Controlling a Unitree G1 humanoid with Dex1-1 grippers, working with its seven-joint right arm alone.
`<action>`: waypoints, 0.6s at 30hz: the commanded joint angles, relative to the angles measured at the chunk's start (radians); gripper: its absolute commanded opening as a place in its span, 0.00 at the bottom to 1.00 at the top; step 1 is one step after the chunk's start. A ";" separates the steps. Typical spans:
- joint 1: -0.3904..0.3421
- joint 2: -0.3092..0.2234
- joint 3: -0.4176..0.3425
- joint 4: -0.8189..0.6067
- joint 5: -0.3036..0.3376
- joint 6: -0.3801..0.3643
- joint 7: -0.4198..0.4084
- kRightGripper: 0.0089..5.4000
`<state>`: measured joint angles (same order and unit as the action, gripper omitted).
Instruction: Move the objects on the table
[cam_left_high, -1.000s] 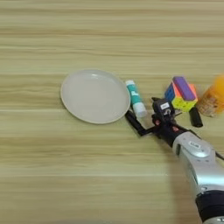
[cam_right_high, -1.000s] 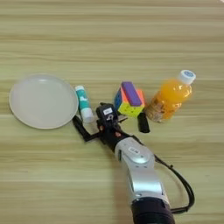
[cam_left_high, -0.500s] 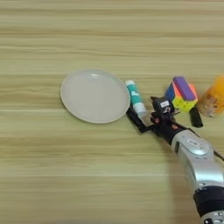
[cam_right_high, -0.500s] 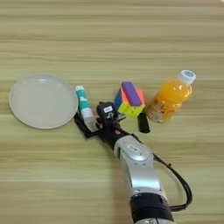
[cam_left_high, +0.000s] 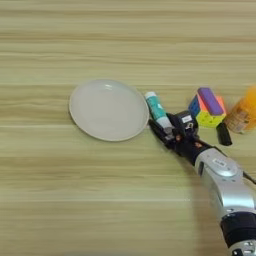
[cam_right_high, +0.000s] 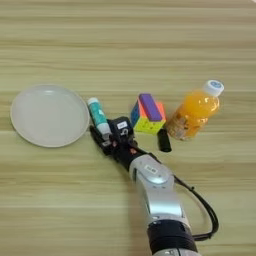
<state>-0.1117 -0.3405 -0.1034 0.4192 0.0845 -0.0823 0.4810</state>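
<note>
Glue stick (cam_right_high: 98, 117) lay on the desk (cam_left_high: 125, 45) just right of the plate (cam_left_high: 108, 109), cap end far. Gripper (cam_right_high: 106, 137) sat at its near end; jaws closed in, gripping that end. Looked like the grasp step. Next move probably called for lifting the stick clear of the plate rim. Cube (cam_right_high: 147, 114) and bottle (cam_right_high: 194, 113) stood right.

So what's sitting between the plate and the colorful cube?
The glue stick lies between the plate and the cube, just off the plate's rim, with the claw at its near end. The right eye view shows it.
</note>
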 joint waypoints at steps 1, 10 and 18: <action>-0.005 -0.024 -0.006 0.016 -0.016 0.015 -0.028 0.35; -0.012 -0.039 -0.057 -0.032 -0.006 -0.006 -0.077 0.32; 0.023 -0.054 -0.099 -0.251 0.020 0.030 -0.088 0.31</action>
<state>-0.0477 -0.3529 -0.1789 0.2680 0.0856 -0.0492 0.4040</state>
